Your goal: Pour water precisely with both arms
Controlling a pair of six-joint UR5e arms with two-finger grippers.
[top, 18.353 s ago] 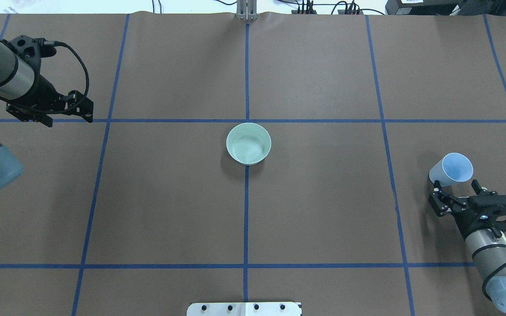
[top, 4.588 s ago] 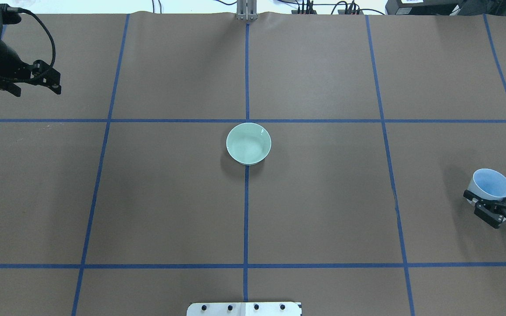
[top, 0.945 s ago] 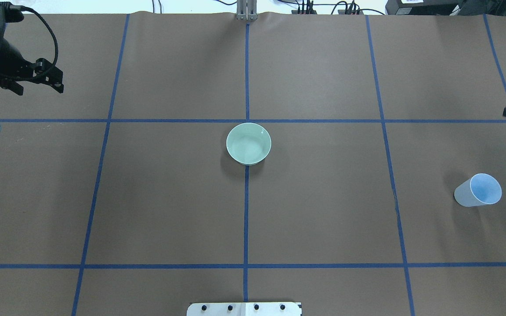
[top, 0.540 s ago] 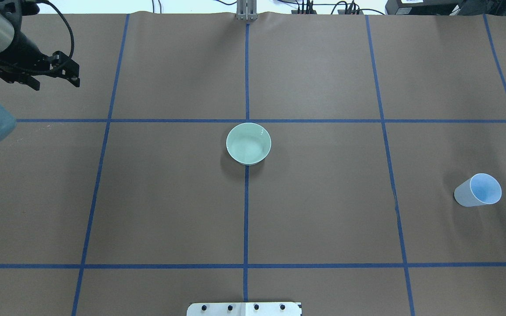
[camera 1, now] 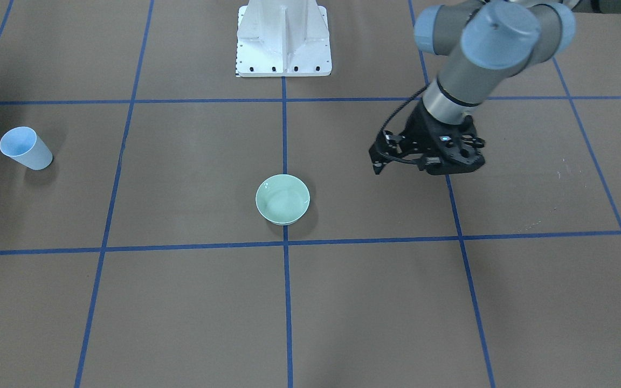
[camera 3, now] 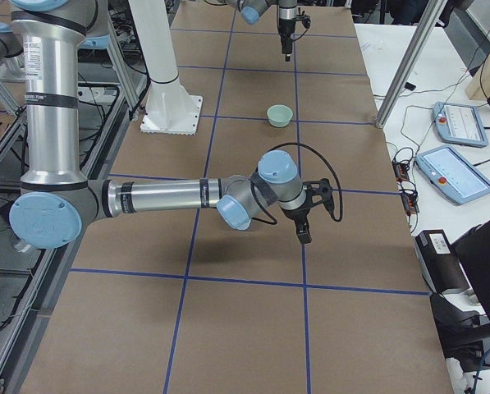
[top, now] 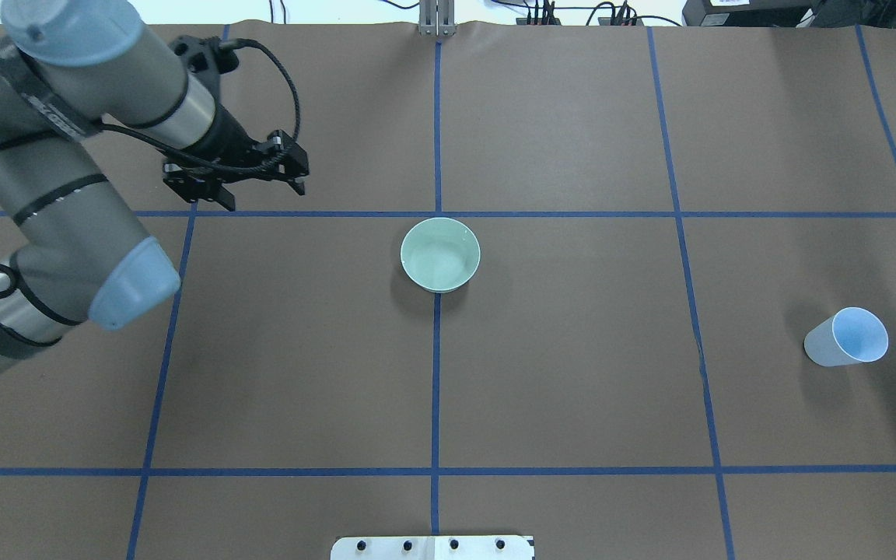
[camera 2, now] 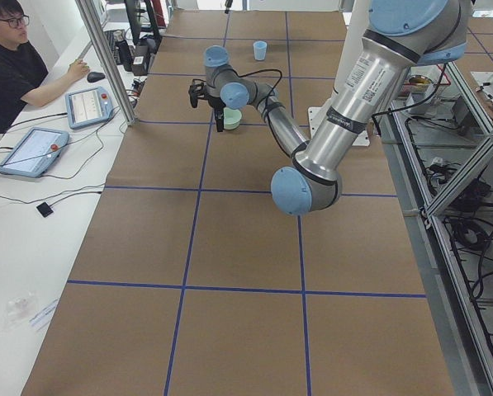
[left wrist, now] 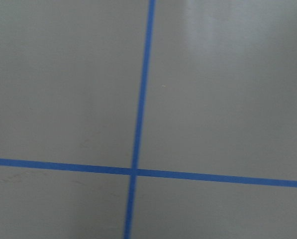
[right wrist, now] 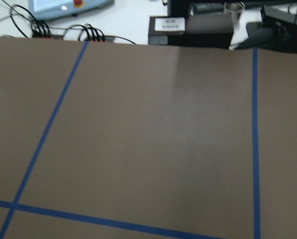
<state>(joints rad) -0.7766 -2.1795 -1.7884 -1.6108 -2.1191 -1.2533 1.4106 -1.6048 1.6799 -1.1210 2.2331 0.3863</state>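
No water could be seen in the green bowl (top: pixel 406 257) at surface centre; left fingers (top: pixel 220 199) stood open, empty, near it; state of right fingers (camera 3: pixel 304 231) could not be told; a low sweep might strike the bowl.

**Robotics laboratory, seen through my remote cameras.** The table (top: pixel 572 389) is papered brown and gridded with blue tape (top: pixel 435 389). The left arm (top: pixel 59 194) and right arm (camera 3: pixel 162 197), both industrial, work beside a white pedestal (camera 1: pixel 283 37). Teach pendants (camera 2: pixel 87 106) and a seated person (camera 2: pixel 15 70) occupy the white side bench (camera 2: pixel 15 247), behind aluminium framing (camera 2: pixel 106 58).
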